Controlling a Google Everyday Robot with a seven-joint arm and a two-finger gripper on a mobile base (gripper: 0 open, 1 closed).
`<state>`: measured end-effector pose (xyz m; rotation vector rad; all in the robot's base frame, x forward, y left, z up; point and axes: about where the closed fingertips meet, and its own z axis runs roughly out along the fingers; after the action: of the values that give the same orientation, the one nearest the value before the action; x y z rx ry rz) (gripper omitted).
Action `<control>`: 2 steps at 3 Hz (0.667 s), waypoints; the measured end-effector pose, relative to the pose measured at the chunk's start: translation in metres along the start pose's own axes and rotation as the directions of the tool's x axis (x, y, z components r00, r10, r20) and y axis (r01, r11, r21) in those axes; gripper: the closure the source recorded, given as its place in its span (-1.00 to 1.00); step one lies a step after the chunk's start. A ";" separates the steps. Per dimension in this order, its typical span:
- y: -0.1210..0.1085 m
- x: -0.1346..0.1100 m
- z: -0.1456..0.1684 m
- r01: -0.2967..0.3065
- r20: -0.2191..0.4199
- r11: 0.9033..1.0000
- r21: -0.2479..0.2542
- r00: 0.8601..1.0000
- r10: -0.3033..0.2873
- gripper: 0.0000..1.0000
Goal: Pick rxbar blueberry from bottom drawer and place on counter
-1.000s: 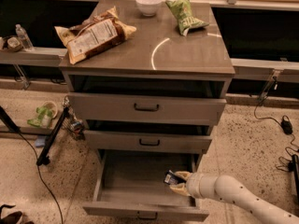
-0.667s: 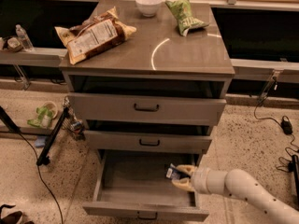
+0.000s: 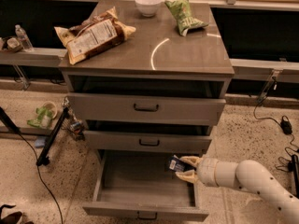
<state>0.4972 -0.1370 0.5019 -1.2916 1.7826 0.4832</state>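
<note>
- Tool (image 3: 183, 167) sits at the 3 o'clock side of the open bottom drawer (image 3: 140, 185), just in front of the middle drawer (image 3: 148, 141). The arm (image 3: 252, 178) reaches in from the 4 o'clock corner of the view.
- Tool state: both fingers clamp the rxbar blueberry (image 3: 175, 164). The bar juts toward 9 o'clock from the fingertips and appears lifted off the drawer floor.
- Progress, as judged: the drawer is open and the grasp is made. The bar is not yet clear of the drawer; withdrawal, lift and placement on the counter (image 3: 187, 55) remain.
- Edges: the middle drawer front is behind the tool at 12 o'clock and the bottom drawer's right wall lies close at 3 o'clock. A straight lift looks open, so the way out seems to be up.
- Counter room: chip bag (image 3: 93, 34) at 9–10 o'clock, white bowl (image 3: 148, 4) at 12 o'clock, green snack bag (image 3: 184, 15) at 1 o'clock. The centre through 5 o'clock is bare and nearest the arm.
- Top drawer (image 3: 145, 108) protrudes a little, another edge to pass on the way up.
</note>
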 end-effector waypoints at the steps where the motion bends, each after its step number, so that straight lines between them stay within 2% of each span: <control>1: 0.002 -0.002 -0.005 -0.001 0.020 1.000 0.002 1.000 0.001 1.00; 2: 0.008 -0.039 -0.053 0.061 0.054 0.998 0.004 0.997 -0.061 1.00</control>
<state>0.4716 -0.1498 0.5619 -1.3155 1.6934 0.4775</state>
